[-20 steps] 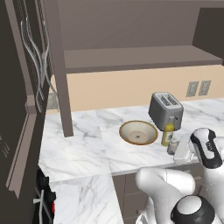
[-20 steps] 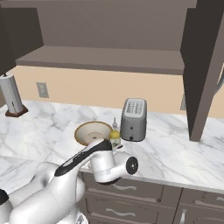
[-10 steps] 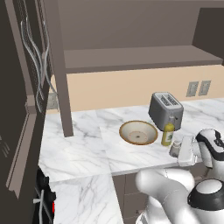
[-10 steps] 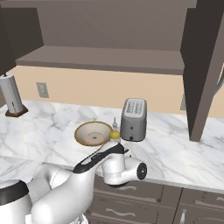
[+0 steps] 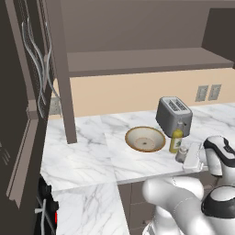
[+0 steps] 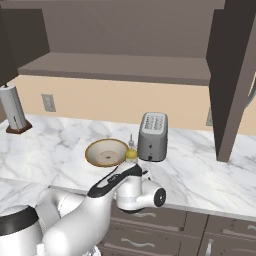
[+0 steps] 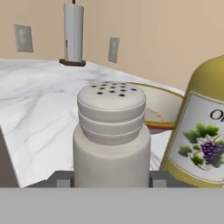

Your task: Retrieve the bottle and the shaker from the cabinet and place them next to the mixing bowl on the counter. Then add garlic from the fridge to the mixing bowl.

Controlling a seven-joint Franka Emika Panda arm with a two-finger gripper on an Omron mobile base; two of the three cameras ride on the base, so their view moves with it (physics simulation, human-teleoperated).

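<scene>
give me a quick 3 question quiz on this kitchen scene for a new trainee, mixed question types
1. True or false: the shaker stands upright on the counter, between the gripper's fingers.
2. Multiple choice: what stands right beside the bottle, on the side away from the mixing bowl? A) paper towel roll B) toaster C) kettle
3. Fill in: the mixing bowl is cream inside with a ____ rim.

Key:
1. True. The hand view has the shaker upright between the finger tips, with the bottle close beside it.
2. B, the silver toaster.
3. Tan-brown.
</scene>
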